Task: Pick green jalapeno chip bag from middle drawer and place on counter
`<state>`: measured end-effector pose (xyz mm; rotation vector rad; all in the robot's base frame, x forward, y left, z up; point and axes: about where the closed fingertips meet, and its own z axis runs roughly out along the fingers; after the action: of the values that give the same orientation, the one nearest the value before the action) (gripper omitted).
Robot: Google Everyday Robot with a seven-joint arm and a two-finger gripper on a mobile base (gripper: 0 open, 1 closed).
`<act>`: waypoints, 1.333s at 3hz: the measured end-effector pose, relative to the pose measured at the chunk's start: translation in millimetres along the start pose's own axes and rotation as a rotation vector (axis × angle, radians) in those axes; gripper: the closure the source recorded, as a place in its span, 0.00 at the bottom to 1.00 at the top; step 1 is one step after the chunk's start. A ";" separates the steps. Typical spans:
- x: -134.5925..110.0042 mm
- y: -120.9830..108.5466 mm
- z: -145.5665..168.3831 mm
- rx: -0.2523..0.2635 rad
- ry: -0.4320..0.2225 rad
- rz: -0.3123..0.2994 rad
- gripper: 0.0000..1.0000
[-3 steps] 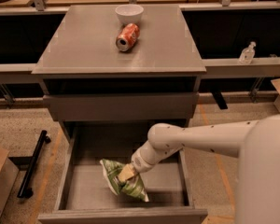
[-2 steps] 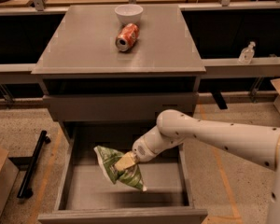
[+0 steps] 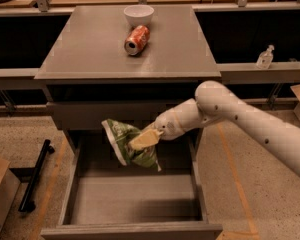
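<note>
My gripper [image 3: 141, 140] is shut on the green jalapeno chip bag [image 3: 125, 145], a crinkled green foil bag, and holds it in the air above the open middle drawer [image 3: 132, 199]. The bag hangs just below the shallow drawer front [image 3: 85, 115], at the level of the drawer's back. My white arm [image 3: 240, 121] reaches in from the right. The grey counter [image 3: 90, 49] lies above and behind the bag. The drawer floor under the bag is bare.
An orange-red soda can [image 3: 137, 39] lies on its side on the counter, with a white bowl [image 3: 138, 15] behind it. A black bar [image 3: 35, 176] lies on the floor at left beside a cardboard box [image 3: 0, 194]. A clear bottle [image 3: 265, 57] stands on the right ledge.
My gripper has lifted the chip bag off the drawer floor and carried it up and slightly left, out of the drawer. The arm has bent more and risen.
</note>
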<state>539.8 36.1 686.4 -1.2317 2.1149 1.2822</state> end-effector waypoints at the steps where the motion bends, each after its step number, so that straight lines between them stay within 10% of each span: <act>1: -54.2 14.8 -57.7 0.006 0.041 -0.164 1.00; 2: -107.1 19.7 -114.4 0.080 0.207 -0.257 1.00; 4: -117.1 22.9 -129.7 0.107 0.190 -0.283 1.00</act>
<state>599.8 -12.5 844.8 -1.5918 2.0112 0.9515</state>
